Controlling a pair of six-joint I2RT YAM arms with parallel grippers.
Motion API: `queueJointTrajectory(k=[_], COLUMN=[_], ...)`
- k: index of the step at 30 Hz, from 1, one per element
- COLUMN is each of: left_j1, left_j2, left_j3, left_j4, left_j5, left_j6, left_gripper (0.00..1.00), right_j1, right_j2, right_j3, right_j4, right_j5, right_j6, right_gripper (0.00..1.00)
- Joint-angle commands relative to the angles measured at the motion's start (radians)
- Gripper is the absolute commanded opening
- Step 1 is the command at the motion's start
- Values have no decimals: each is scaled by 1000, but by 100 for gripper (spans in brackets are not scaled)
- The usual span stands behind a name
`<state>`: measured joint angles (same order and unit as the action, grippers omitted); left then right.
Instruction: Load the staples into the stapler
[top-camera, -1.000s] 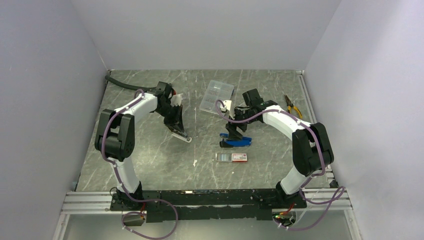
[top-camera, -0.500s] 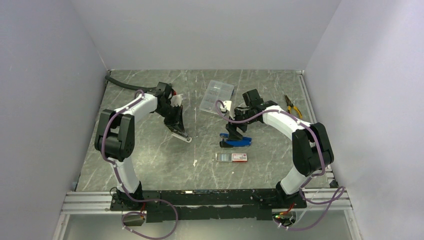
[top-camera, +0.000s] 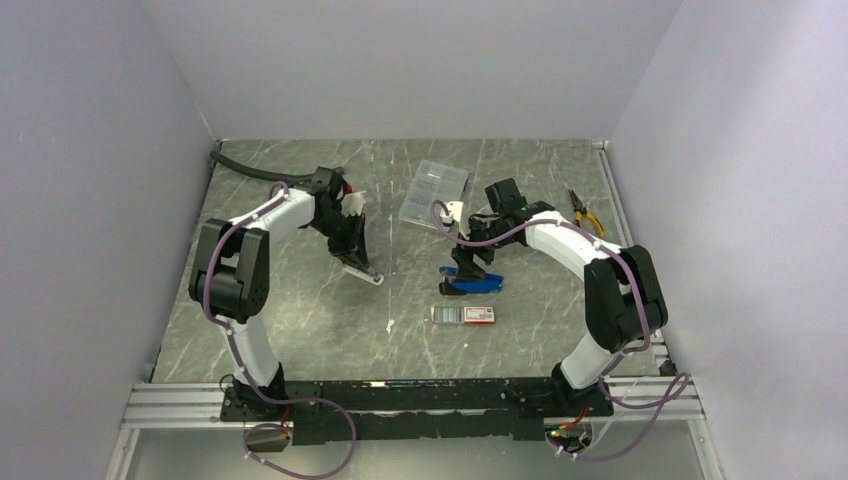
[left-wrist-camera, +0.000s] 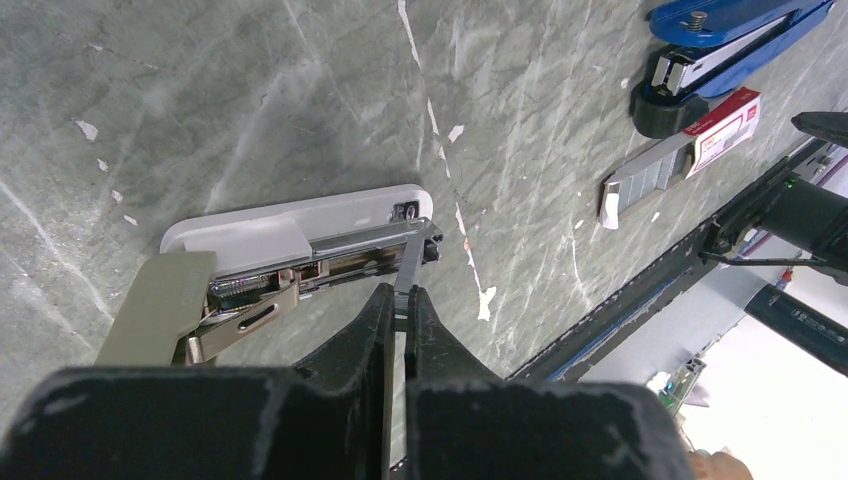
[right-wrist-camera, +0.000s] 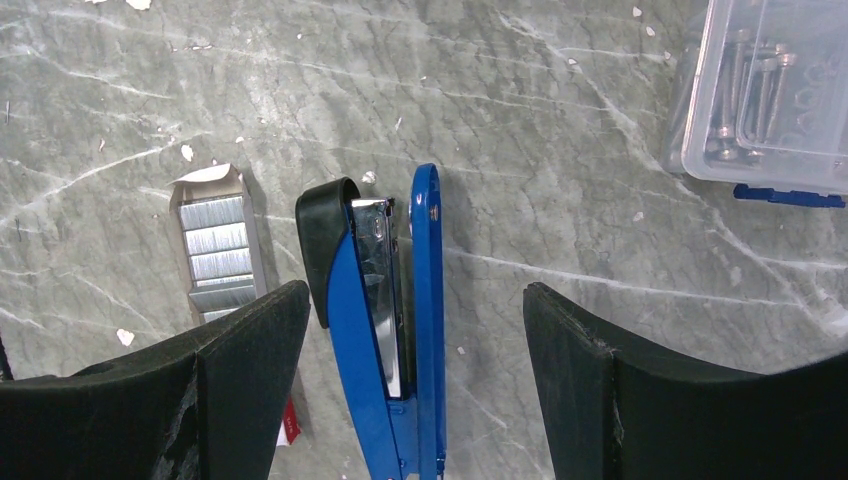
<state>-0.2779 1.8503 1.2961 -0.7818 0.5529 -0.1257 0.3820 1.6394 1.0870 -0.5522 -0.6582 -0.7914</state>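
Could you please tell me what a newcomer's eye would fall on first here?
Probably the blue stapler, opened out mid-table, framed by the open right gripper. Left of it, the white stapler lies hinged open, the shut left gripper at its metal rail. The staples sit beside the blue one.

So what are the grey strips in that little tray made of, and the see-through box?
The staples look like thin silvery metal, going by their fine-lined sheen. The clear case looks like glossy hard plastic: small parts show through its walls.
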Motion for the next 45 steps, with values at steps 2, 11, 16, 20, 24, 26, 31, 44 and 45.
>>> queueJointTrajectory(k=[2, 11, 16, 20, 24, 26, 31, 44, 45], left_j1=[14, 31, 33, 32, 32, 32, 31, 28, 28], left_j2=[-34, -54, -59, -61, -62, -56, -26, 17, 18], left_j3=[24, 26, 19, 21, 14, 15, 37, 61, 61], left_j4=[-7, -12, -10, -13, -11, -12, -20, -36, -36], left_j5=[24, 59, 98, 102, 84, 76, 67, 61, 63], left_j6=[1, 12, 20, 24, 29, 31, 38, 43, 42], left_gripper=[3, 3, 3, 3, 3, 3, 3, 3, 3], right_j1=[1, 1, 1, 1, 1, 2, 1, 1, 1], right_j2=[-24, -18, -11, -11, -12, -11, -15, -15, -15], right_j3=[1, 2, 3, 5, 5, 7, 7, 4, 4], right_j4=[9, 6, 4, 1, 0, -1, -3, -3, -3], right_j5=[-8, -11, -9, -11, -11, -12, -12, -8, -6], right_j6=[-4, -6, -9, -8, -6, -6, -6, -11, -11], right_gripper=[82, 82, 82, 82, 82, 82, 82, 82, 82])
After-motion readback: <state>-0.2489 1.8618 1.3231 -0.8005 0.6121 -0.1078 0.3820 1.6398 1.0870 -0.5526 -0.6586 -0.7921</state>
